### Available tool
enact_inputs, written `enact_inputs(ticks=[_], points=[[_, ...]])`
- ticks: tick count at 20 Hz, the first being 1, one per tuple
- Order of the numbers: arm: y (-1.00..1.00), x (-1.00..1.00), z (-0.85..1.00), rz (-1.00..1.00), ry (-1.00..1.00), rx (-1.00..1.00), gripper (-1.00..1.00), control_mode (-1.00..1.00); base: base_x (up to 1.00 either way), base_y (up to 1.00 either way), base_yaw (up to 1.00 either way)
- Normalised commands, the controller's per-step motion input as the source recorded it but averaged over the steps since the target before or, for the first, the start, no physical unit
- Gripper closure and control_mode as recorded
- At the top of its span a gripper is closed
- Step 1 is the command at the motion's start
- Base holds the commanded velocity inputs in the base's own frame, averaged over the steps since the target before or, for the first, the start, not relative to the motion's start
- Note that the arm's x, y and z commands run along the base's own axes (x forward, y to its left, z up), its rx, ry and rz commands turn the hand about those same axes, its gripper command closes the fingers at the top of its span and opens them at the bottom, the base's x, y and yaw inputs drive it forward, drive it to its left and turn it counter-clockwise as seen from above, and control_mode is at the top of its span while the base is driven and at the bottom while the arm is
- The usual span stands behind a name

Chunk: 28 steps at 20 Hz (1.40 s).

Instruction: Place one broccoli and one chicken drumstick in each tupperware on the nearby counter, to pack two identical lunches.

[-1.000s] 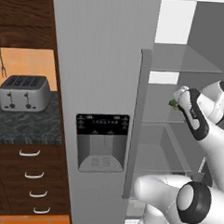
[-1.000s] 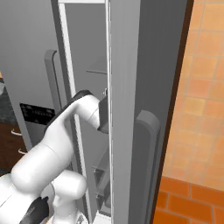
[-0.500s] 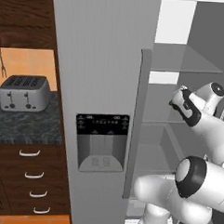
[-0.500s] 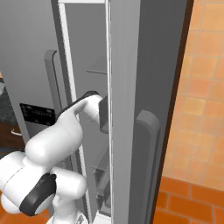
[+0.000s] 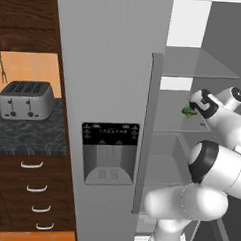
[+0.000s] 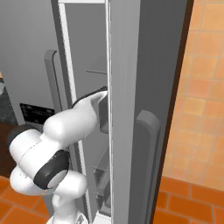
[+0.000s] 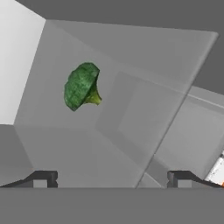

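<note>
One bumpy green broccoli (image 7: 81,85) on smooth grey shelf (image 7: 131,131).

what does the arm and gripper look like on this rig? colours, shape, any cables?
The arm is glossy white with rounded, bulbous links and dark grey-black bands at the joints. No outside cables show. The gripper has two small dark, blocky fingertips with lighter grey inner faces.

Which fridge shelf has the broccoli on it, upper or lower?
The lower glass shelf of the two, level with the gripper; the broccoli sits there.
</note>
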Motion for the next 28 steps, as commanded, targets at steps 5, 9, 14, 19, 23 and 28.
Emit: enact_inputs(ticks=[5, 9, 14, 19, 23, 28], points=[[-0.4, 0.65, -0.06, -0.05, 0.0, 0.0, -1.0, -1.0, 0.0, 0.0, 0.0], [-0.2, 0.45, 0.0, -0.03, 0.0, 0.02, -1.0, -1.0, 0.0, 0.0, 0.0], [-0.04, 0.43, -0.06, -0.01, 0.01, 0.07, -1.0, -1.0, 0.0, 0.0, 0.0], [-0.12, 0.16, -0.24, 0.0, 0.0, 0.04, -1.0, -1.0, 0.0, 0.0, 0.0], [-0.05, 0.17, -0.33, 0.0, 0.0, 0.0, -1.0, -1.0, 0.0, 0.0, 0.0], [-0.05, 0.34, -0.22, 0.0, 0.0, 0.0, -1.0, -1.0, 0.0, 0.0, 0.0]])
